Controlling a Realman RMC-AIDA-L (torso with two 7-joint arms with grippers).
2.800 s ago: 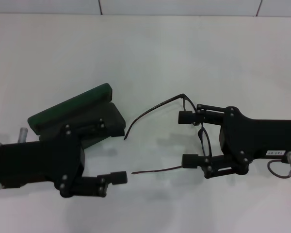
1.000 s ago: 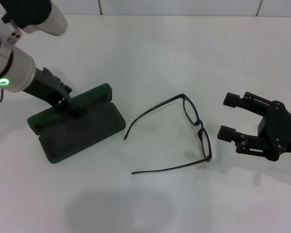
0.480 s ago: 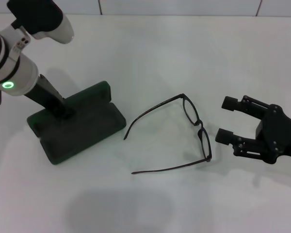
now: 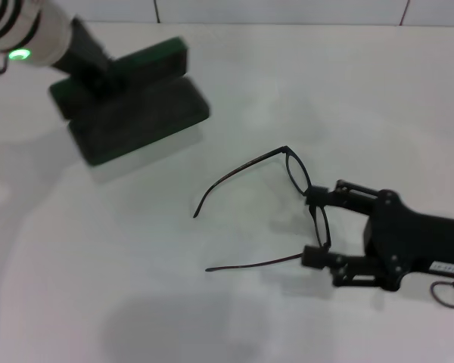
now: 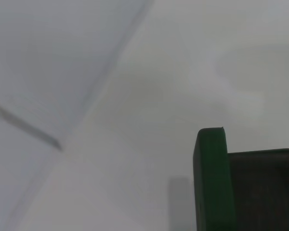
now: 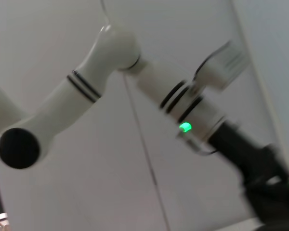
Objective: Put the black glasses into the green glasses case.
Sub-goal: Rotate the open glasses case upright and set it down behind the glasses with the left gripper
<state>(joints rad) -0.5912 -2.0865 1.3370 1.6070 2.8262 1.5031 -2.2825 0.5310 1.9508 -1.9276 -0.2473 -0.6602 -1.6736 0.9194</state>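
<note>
At the far left of the white table (image 4: 234, 325), head view: the green glasses case (image 4: 132, 102) hangs lifted clear of the surface, open, lid raised behind the dark tray. The left gripper (image 4: 98, 68) has it at the lid and hinge edge; the case looks clamped, though the fingers are hidden behind the lid. A green status light shows on that arm's wrist. Left wrist view: only 1 corner of the case (image 5: 212, 183) visible, the green lid edge beside the dark interior, blank wall and table beyond.

Centre-right of the table: the black glasses (image 4: 287, 208) lie flat, both temple arms unfolded and pointing toward the robot's left. The right gripper (image 4: 316, 227) is hovering above the table with its fingers spread wide, 1 on each side of the nearer lens; frame lies below them, not touched. Glasses and case well apart.

Right wrist view: faces the left arm (image 6: 111, 67) against the wall; glasses out of frame
</note>
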